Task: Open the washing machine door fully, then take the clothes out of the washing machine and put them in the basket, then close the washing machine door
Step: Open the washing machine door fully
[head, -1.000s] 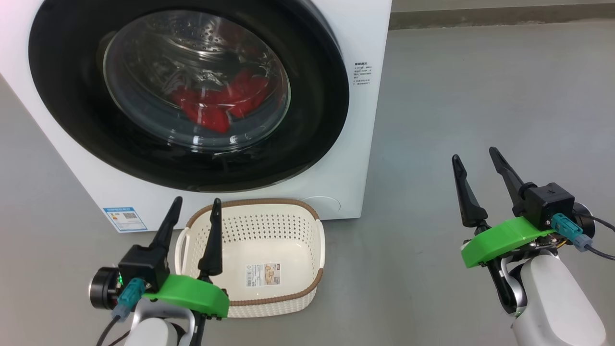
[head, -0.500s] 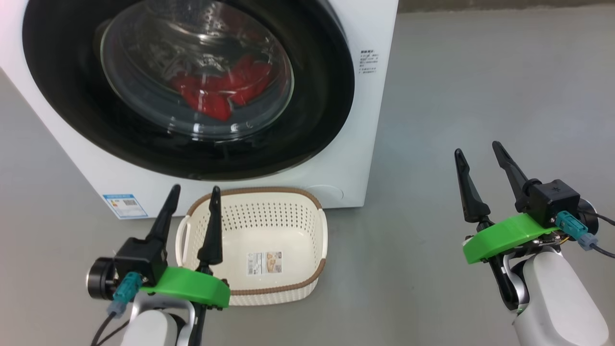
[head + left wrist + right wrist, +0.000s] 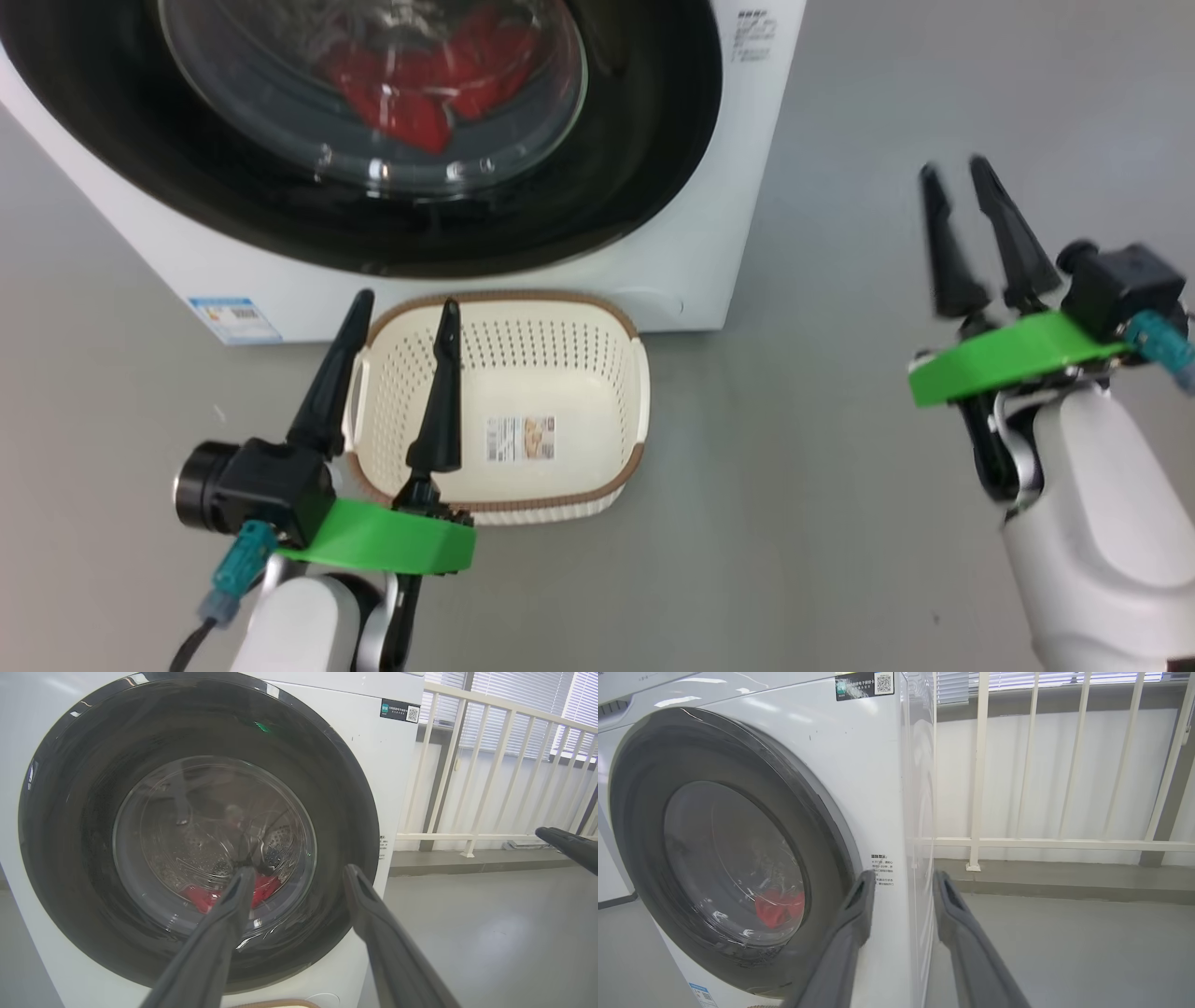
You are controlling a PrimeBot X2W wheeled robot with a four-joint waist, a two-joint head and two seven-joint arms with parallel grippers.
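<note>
head view: the washing machine door is shut on the washing machine, with the clothes behind its glass. the basket stands on the floor just before it. the left gripper hangs open above the basket's left side, and the right gripper, also open, is far right.
left wrist view: spread fingers face the door.
right wrist view: spread fingers face the machine's right front edge.

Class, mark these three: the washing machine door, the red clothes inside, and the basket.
Round glossy black-rimmed washing machine door (image 3: 70, 849): left wrist view, left side of black rim.
Bright red fabric clothes (image 3: 401, 103): head view, heap behind the glass.
Cream perforated plastic basket (image 3: 523, 350): head view, far inner wall.
</note>
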